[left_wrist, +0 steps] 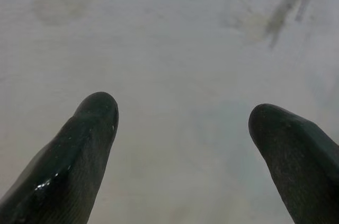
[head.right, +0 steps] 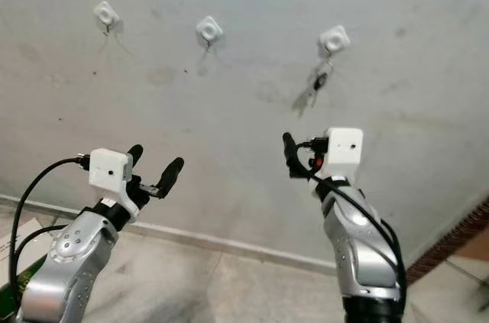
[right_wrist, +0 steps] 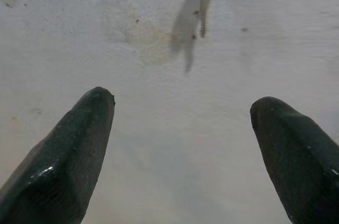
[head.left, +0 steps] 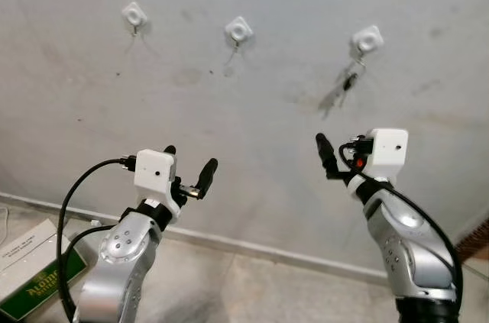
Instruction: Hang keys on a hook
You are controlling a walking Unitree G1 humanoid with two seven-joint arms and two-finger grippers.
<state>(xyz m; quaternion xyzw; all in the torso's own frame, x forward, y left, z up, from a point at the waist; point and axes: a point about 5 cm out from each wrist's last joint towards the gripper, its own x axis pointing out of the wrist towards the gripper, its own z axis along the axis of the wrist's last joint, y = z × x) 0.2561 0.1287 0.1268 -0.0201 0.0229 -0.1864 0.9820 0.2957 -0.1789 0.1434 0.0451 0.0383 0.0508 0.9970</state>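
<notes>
I see the keys (head.left: 350, 79) already hanging from the hook (head.left: 367, 40) at one o'clock; both my left gripper (head.left: 189, 168) and right gripper (right_wrist: 183, 144) are spread, empty, below.

Wall (head.left: 252, 109): matt grey plaster-like finish, smudged and stained. Three hooks (head.left: 238, 30) on it look like white moulded plastic. Keys (head.left: 350, 79) hanging below the rightmost hook: dark, metallic. Gripper fingers (right_wrist: 69, 155): black, rubbery, slight sheen. Arm shells (head.left: 122, 250): brushed silver metal; wrist camera housings (head.left: 153, 170) matt white plastic.
</notes>
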